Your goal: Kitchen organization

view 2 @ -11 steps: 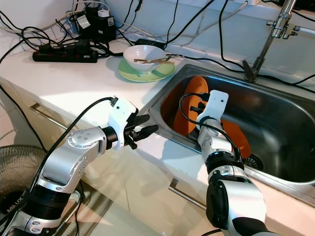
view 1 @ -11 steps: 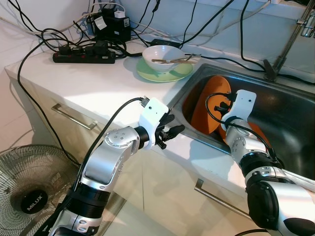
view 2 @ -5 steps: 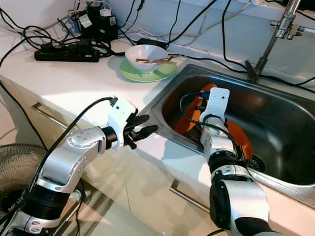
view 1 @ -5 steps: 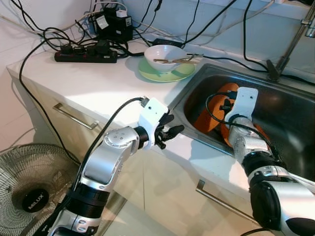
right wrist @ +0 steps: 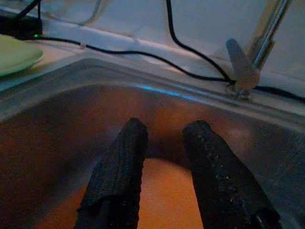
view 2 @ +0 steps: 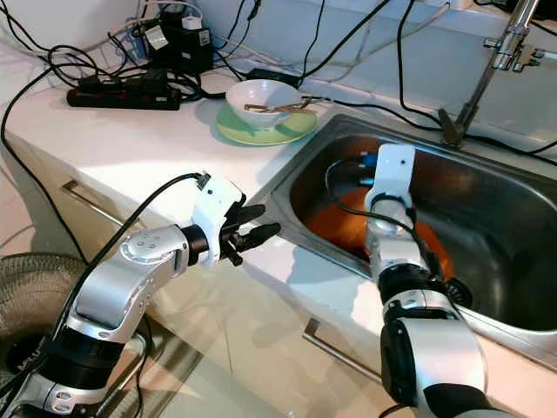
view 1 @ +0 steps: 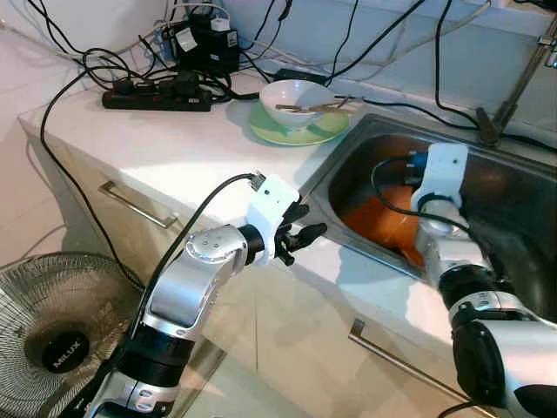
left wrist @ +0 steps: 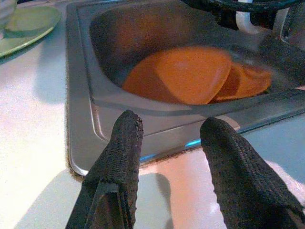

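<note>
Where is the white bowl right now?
The white bowl sits on the green plate on the counter, left of the sink, near the power strip.

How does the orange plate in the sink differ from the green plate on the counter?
The orange plate lies down in the sink, bare; the green plate sits on the counter with a white bowl on it. The orange one overlaps another orange plate; the green one is single. Both lie flat.
</note>
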Motion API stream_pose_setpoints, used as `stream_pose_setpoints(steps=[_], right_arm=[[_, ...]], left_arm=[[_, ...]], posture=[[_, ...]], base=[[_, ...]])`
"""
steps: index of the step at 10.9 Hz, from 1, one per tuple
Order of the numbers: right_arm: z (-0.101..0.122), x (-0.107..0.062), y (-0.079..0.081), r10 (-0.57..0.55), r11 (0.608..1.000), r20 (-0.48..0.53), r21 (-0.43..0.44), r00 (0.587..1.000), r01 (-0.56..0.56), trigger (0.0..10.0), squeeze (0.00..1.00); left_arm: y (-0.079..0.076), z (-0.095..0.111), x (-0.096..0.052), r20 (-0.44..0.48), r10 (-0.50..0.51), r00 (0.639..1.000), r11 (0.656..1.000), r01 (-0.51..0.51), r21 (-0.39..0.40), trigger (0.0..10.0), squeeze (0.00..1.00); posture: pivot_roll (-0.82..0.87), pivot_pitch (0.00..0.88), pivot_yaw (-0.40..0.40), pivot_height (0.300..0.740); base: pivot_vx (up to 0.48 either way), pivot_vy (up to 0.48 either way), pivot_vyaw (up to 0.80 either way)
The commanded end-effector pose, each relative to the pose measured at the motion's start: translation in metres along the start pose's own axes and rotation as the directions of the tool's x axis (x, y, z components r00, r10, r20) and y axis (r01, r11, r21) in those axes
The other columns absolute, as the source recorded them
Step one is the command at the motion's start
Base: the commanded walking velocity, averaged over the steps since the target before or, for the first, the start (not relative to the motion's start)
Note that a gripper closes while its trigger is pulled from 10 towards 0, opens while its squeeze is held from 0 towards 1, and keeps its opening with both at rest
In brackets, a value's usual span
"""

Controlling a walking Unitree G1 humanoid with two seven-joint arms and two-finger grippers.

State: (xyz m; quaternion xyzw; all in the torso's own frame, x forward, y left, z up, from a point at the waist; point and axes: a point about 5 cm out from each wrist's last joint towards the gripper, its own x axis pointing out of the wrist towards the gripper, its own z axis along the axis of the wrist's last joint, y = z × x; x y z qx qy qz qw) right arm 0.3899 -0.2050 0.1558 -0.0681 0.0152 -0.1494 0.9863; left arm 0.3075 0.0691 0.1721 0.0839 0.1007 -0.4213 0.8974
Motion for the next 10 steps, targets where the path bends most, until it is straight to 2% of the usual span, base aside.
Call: stream_pose_setpoints(steps=[1, 3, 4, 5, 6, 7, 8, 9, 10], right_arm=[[0.008, 0.002, 0.0, -0.004, 1.0, 0.038, -0.016, 0.999, 0.005, 10.0, 0.0], [0.006, 0.0, 0.003, 0.0, 1.0, 0.04, -0.018, 0.999, 0.001, 10.0, 0.0], [0.008, 0.0, 0.006, 0.021, 1.0, 0.05, 0.012, 0.999, -0.021, 10.0, 0.0], [0.012, -0.002, 0.015, 0.08, 0.989, 0.077, 0.115, 0.994, -0.089, 10.0, 0.0], [0.018, -0.004, 0.023, 0.138, 0.975, 0.12, 0.158, 0.983, -0.156, 10.0, 0.0], [0.036, -0.013, 0.042, 0.228, 0.94, 0.261, 0.194, 0.938, -0.282, 10.0, 0.0], [0.045, -0.02, 0.049, 0.25, 0.919, 0.34, 0.21, 0.907, -0.332, 10.0, 0.0], [0.048, -0.025, 0.052, 0.261, 0.91, 0.382, 0.209, 0.887, -0.358, 10.0, 0.0], [0.047, -0.03, 0.054, 0.271, 0.908, 0.408, 0.193, 0.872, -0.373, 10.0, 0.0]], left_arm=[[-0.005, 0.005, 0.001, 0.015, -0.033, 0.999, 0.999, 0.032, 0.008, 10.0, 0.0], [-0.005, 0.005, 0.001, 0.015, -0.034, 0.999, 0.999, 0.034, 0.008, 10.0, 0.0], [-0.003, 0.006, 0.001, 0.032, -0.018, 0.999, 1.0, 0.017, 0.015, 10.0, 0.0], [0.002, 0.012, 0.001, 0.087, 0.053, 0.995, 0.998, -0.057, 0.037, 10.0, 0.0], [0.01, 0.017, 0.001, 0.136, 0.14, 0.981, 0.985, -0.151, 0.08, 10.0, 0.0], [0.026, 0.028, -0.001, 0.267, 0.318, 0.91, 0.925, -0.36, 0.124, 10.0, 0.0], [0.033, 0.035, -0.006, 0.353, 0.398, 0.847, 0.888, -0.452, 0.084, 10.0, 0.0], [0.037, 0.036, -0.011, 0.392, 0.445, 0.805, 0.865, -0.5, 0.046, 10.0, 0.0], [0.044, 0.035, -0.016, 0.425, 0.507, 0.75, 0.821, -0.571, 0.028, 10.0, 0.0]], posture=[[0.25, 0.015, -0.04, 0.74], [0.25, 0.015, -0.04, 0.74], [0.25, 0.015, -0.04, 0.74], [0.25, 0.016, -0.038, 0.74], [0.25, 0.016, -0.038, 0.74], [0.24, 0.016, -0.037, 0.74], [0.24, 0.018, -0.036, 0.74], [0.24, 0.019, -0.036, 0.74], [0.23, 0.018, -0.038, 0.74]], base=[[0.0, 0.0, 0.0], [0.0, 0.0, 0.0], [0.0, 0.0, 0.0], [0.0, 0.0, 0.0], [0.0, 0.0, 0.0], [0.0, 0.0, 0.0], [0.0, 0.0, 0.0], [0.0, 0.0, 0.0], [0.0, 0.0, 0.0]])
